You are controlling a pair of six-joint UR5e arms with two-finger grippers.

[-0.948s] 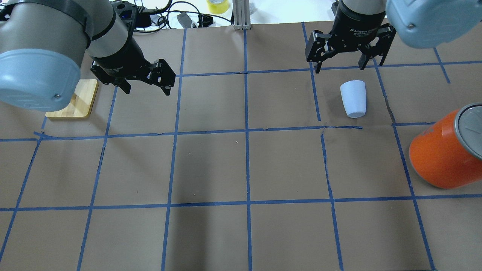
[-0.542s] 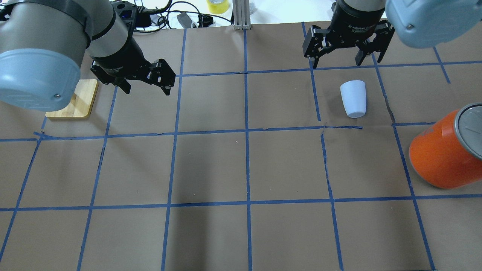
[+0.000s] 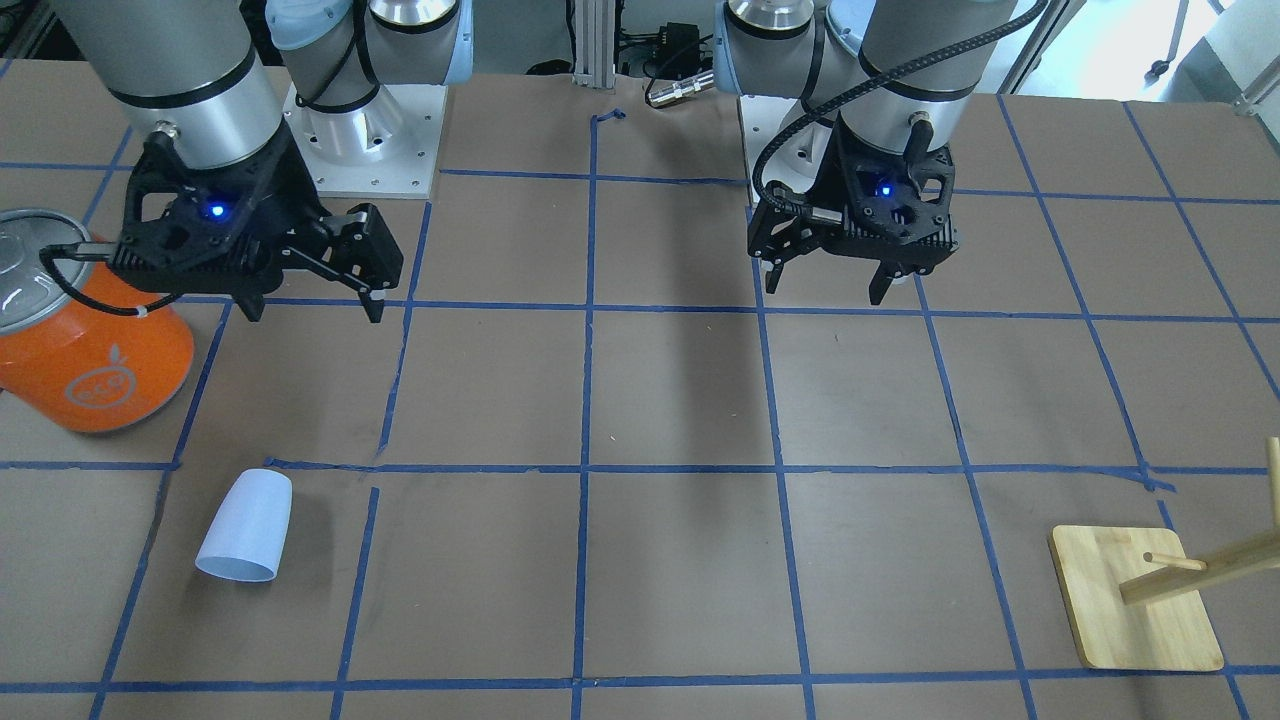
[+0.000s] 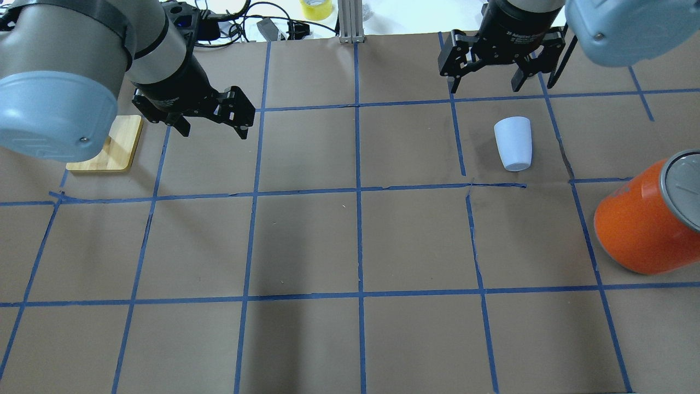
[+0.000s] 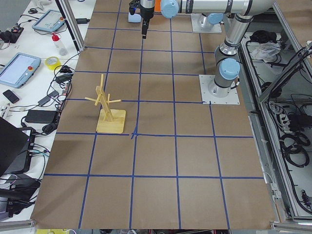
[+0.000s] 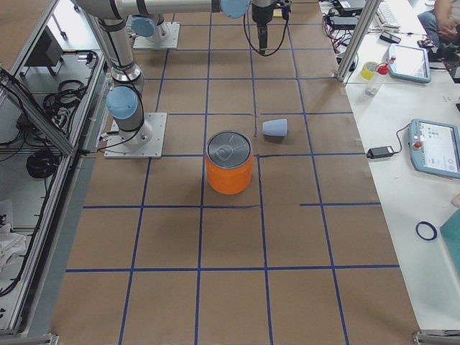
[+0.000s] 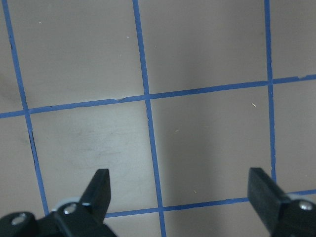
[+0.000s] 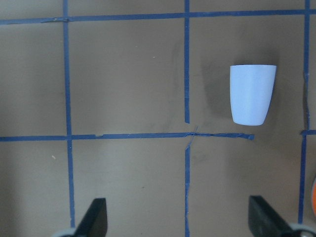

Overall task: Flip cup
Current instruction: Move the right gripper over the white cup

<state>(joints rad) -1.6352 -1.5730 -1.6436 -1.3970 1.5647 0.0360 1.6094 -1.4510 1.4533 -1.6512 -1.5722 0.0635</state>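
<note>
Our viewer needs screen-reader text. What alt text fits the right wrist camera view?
A pale blue-white cup lies on its side on the brown, blue-taped table, at upper right. The open fingertips of the right gripper show at the bottom edge.

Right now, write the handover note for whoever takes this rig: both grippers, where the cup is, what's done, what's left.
Left gripper: open, empty, hovers over the table near the wooden stand.
Right gripper: open, empty, in the air, apart from the cup.
Cup: lies on its side on the table, wide rim pointing away from the robot, apart from the orange can.
Done: nothing that shows; the cup is not yet grasped.
Left: grasp the cup, probably with the right gripper since it is on that side, then flip it.
</note>
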